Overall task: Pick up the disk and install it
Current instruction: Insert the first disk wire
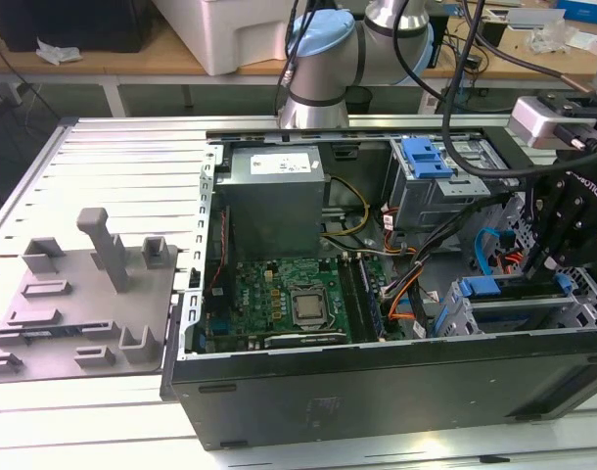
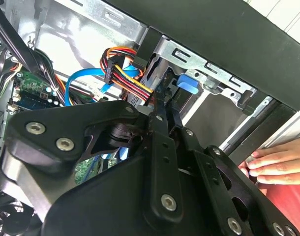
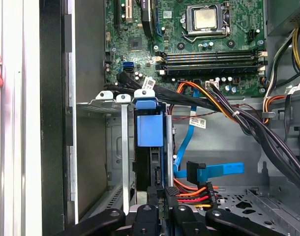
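The disk (image 1: 504, 290), framed by its blue bracket, sits in the metal drive cage (image 1: 475, 318) at the exterior view's right, inside the open computer case (image 1: 377, 372). In the first wrist view the disk (image 3: 150, 130) shows edge-on between the cage walls, blue tab toward the motherboard. My gripper (image 1: 545, 262) stands right over the disk's cable end. Its fingers (image 3: 157, 199) are closed on that end of the disk. In the second wrist view the gripper (image 2: 157, 110) points at the cage, with the blue tab (image 2: 188, 83) just beyond.
Orange, red and black cables (image 3: 199, 194) and a blue data cable (image 3: 216, 171) lie beside the cage. A person's hand (image 2: 278, 167) rests on the table beside the case. A grey power supply (image 1: 276, 191), the motherboard (image 1: 294, 304) and another blue bracket (image 1: 424, 157) fill the case. A grey fixture (image 1: 83, 294) lies on the table.
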Action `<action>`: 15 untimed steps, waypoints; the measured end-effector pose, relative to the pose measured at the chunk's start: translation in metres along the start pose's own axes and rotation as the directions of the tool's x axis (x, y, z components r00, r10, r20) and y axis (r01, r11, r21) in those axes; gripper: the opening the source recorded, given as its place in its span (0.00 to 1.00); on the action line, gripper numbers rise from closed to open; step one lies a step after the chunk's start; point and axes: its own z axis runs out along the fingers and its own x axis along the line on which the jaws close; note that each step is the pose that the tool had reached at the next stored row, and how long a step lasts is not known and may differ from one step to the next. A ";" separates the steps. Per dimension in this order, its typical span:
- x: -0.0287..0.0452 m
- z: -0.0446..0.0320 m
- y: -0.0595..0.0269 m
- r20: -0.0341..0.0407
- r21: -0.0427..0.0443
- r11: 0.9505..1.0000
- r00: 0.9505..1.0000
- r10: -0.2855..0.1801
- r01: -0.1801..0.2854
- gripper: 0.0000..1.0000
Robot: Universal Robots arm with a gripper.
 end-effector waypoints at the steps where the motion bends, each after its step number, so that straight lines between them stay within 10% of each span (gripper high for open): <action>1: 0.0000 0.0000 0.0000 0.000 0.000 1.000 1.000 0.000 0.000 0.18; 8: 0.0000 0.0001 0.0000 0.001 0.000 1.000 1.000 0.000 0.000 0.19; 12: 0.0005 -0.0052 0.0002 0.000 0.000 1.000 1.000 0.000 0.000 0.44; 15: 0.0006 -0.0076 0.0021 0.000 0.001 1.000 1.000 0.000 0.000 0.44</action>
